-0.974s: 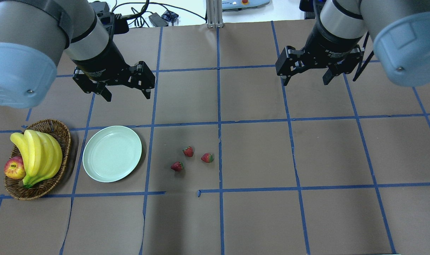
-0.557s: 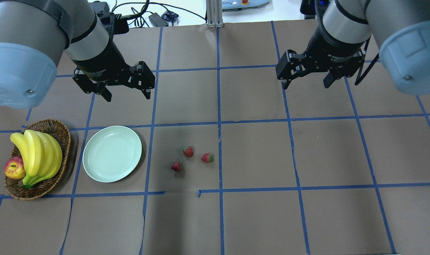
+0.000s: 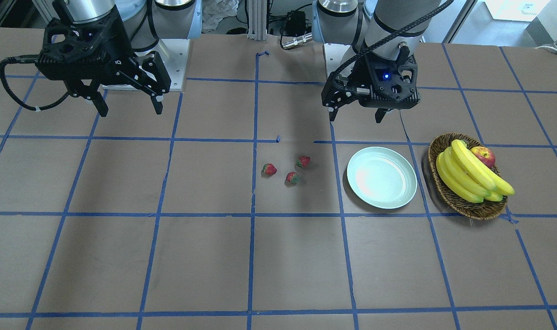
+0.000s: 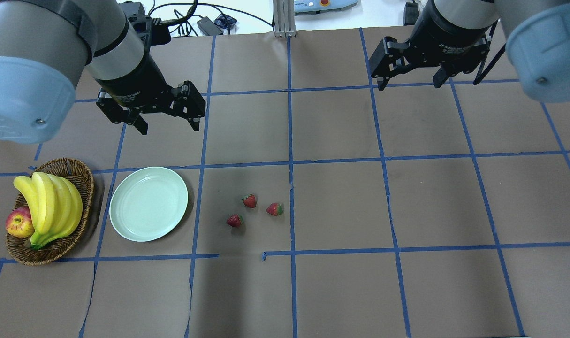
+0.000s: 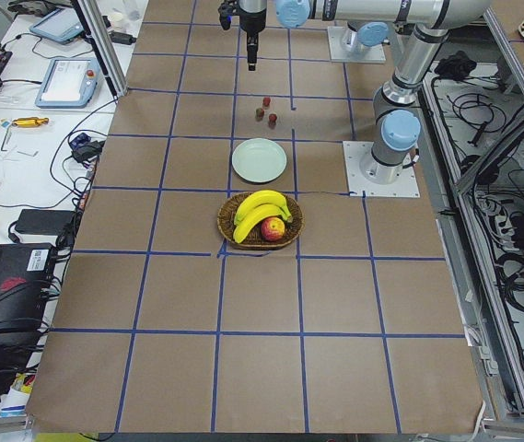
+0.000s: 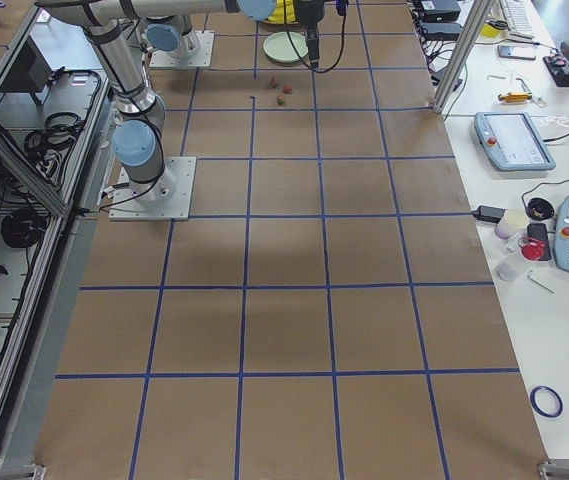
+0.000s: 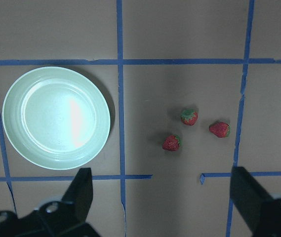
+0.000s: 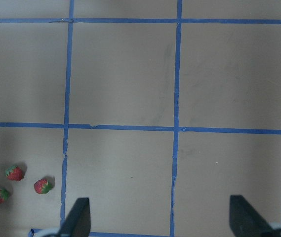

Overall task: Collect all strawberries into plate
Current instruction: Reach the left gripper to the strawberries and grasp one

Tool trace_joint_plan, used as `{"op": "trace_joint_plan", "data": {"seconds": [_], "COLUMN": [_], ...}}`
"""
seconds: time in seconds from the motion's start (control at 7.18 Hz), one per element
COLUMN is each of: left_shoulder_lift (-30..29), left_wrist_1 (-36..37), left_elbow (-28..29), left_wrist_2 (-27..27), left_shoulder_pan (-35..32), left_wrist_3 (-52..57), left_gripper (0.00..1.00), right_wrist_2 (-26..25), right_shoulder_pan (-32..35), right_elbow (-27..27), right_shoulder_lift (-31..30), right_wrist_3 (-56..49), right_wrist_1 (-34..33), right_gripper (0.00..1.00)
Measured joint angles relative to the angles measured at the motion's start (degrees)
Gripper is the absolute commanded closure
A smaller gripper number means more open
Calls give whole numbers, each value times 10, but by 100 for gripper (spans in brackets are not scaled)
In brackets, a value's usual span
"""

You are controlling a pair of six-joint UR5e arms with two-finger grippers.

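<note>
Three strawberries lie close together on the brown table: one (image 4: 249, 201), one (image 4: 275, 209) and one (image 4: 234, 220). They also show in the left wrist view as a strawberry (image 7: 189, 117), a strawberry (image 7: 220, 129) and a strawberry (image 7: 171, 142). The pale green plate (image 4: 148, 203) sits empty to their left. My left gripper (image 4: 168, 126) hangs open above the table behind the plate. My right gripper (image 4: 410, 83) hangs open far back on the right, well away from the berries.
A wicker basket (image 4: 73, 170) with bananas (image 4: 50, 206) and an apple (image 4: 19, 222) stands left of the plate. Blue tape lines grid the table. Cables and devices lie beyond the far edge.
My right gripper has moved away from the berries toward the table's far edge, still open. The left arm, plate and strawberries have not moved.
</note>
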Motion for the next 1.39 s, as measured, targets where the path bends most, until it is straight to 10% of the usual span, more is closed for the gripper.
{"op": "trace_joint_plan", "data": {"seconds": [0.42,1.39], "left_shoulder_lift": [-22,-130], "left_wrist_1": [22,320], "left_elbow": [-26,-237], "left_wrist_2": [-1,6], "left_shoulder_pan": [-8,-80], "left_wrist_3": [-14,-72], "left_gripper": [0,12], "right_wrist_2": [-3,-36], "right_shoulder_pan": [0,1], "right_elbow": [4,2], "right_shoulder_lift": [-1,0], "right_wrist_3": [-15,-9], "right_wrist_1": [6,69], "right_gripper": [0,0]}}
